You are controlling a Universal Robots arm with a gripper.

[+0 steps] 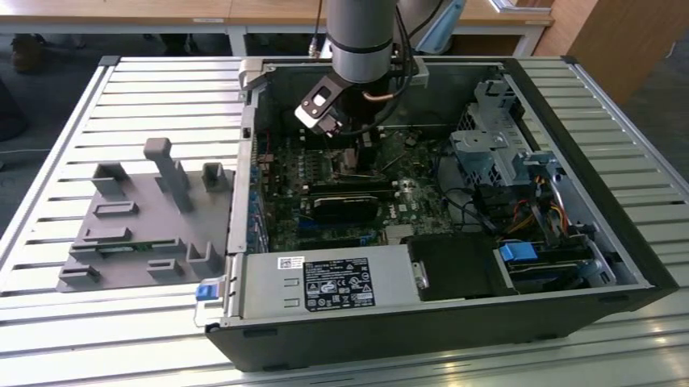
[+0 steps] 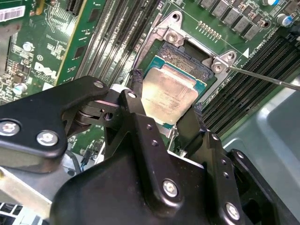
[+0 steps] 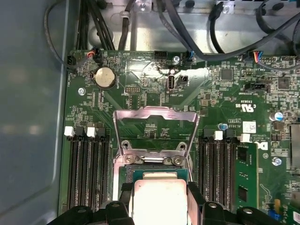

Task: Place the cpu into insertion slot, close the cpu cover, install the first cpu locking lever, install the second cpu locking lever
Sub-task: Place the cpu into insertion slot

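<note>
Exterior view, slatted metal table (image 1: 161,89), open computer case (image 1: 409,332), hand (image 2: 161,101) gripping cpu (image 2: 172,90)

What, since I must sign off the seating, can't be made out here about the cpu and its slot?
- Second wrist view: the cpu, clamped in the gripper, covers most of the insertion slot; contact beneath it is hidden.
- First wrist view: the picture edge cuts off part of the cpu.
- Exterior view: the arm hides both cpu and slot.
</note>
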